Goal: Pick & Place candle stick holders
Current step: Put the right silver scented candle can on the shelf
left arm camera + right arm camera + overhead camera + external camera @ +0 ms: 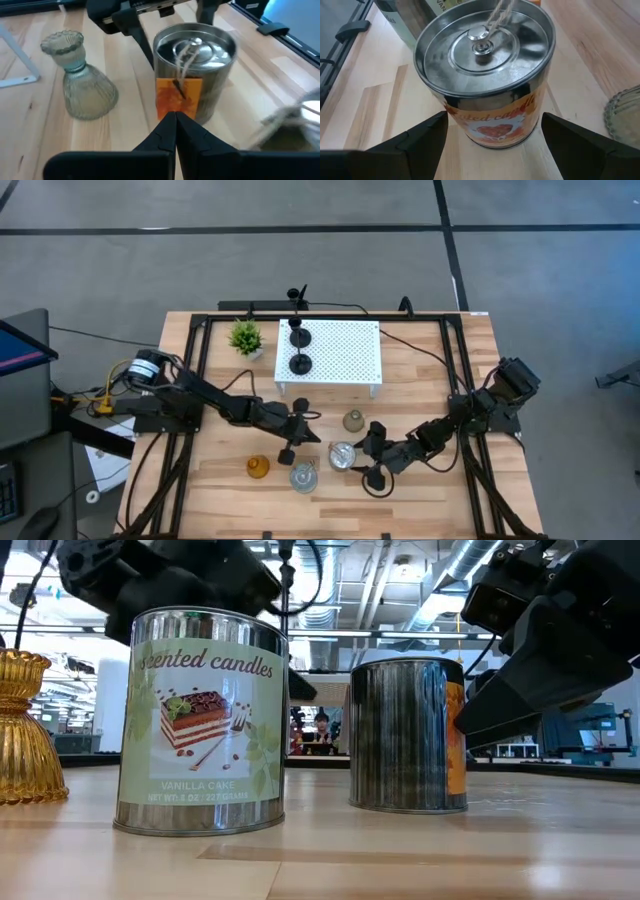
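Observation:
Two black candlesticks (298, 346) stand on the white perforated stand (345, 350). An olive bell-shaped holder (352, 420) (80, 80) and an amber holder (258, 467) (25, 730) stand on the table. So do two metal candle tins, one with a vanilla-cake label (304, 476) (200, 720) and one with an orange label (343, 455) (485, 65). My right gripper (492, 120) (360, 455) is open, with one finger on either side of the orange-label tin. My left gripper (175, 130) (312, 437) is shut and points at that tin from the table's left, just short of it. My right gripper's fingers (420, 135) stand level and close to the lower wall (495, 127) of the orange-label tin, coming from the table's right. I cannot tell whether they touch it. The tin stands upright on the table.
A small green potted plant (245, 337) stands left of the white stand. The olive holder is just beyond the orange-label tin, and the vanilla-cake tin is close on its near left. Cables and black frame rails (200, 360) run along the table's sides.

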Controlling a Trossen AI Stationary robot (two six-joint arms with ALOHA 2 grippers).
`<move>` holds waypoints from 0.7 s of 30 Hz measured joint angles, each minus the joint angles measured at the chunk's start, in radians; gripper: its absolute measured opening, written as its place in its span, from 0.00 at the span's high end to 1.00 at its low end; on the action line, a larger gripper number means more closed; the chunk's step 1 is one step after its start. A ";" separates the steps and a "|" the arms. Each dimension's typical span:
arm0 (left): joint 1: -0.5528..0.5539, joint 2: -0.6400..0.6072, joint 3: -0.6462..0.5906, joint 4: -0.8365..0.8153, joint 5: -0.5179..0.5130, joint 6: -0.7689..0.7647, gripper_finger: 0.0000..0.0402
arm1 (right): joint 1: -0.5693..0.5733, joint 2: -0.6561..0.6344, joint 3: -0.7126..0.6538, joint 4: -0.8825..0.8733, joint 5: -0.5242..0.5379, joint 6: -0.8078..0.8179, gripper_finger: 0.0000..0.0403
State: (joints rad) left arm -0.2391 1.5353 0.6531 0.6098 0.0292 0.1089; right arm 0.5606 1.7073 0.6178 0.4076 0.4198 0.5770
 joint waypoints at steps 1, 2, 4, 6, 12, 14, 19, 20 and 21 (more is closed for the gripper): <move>0.000 0.015 0.014 0.002 0.000 0.000 0.99 | 0.000 0.000 0.000 0.000 0.000 0.000 0.23; 0.000 0.025 0.024 0.002 0.004 0.005 0.99 | 0.000 0.000 0.000 0.000 0.000 0.000 0.23; 0.000 0.046 0.047 0.006 0.034 0.014 0.99 | 0.000 0.000 0.000 0.000 0.000 0.000 0.23; 0.000 0.064 0.061 0.004 0.052 0.013 0.99 | 0.000 0.000 0.000 -0.001 0.000 0.000 0.23; 0.000 0.114 0.092 0.006 0.057 0.006 0.99 | -0.001 0.000 0.000 -0.002 0.000 0.000 0.23; 0.000 0.123 0.096 0.003 0.060 0.006 0.99 | 0.000 0.000 0.000 -0.003 0.000 0.000 0.23; 0.000 0.126 0.101 0.005 0.095 0.006 0.99 | -0.001 0.000 0.000 -0.003 0.000 0.000 0.23; 0.000 0.126 0.101 0.005 0.096 0.006 0.99 | -0.001 0.000 0.000 -0.003 0.000 0.000 0.23; 0.000 0.126 0.101 0.006 0.096 0.006 0.99 | -0.001 0.000 0.000 -0.003 0.000 0.000 0.23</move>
State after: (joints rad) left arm -0.2394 1.6615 0.7536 0.6155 0.1249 0.1154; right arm 0.5598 1.7073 0.6178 0.4049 0.4202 0.5766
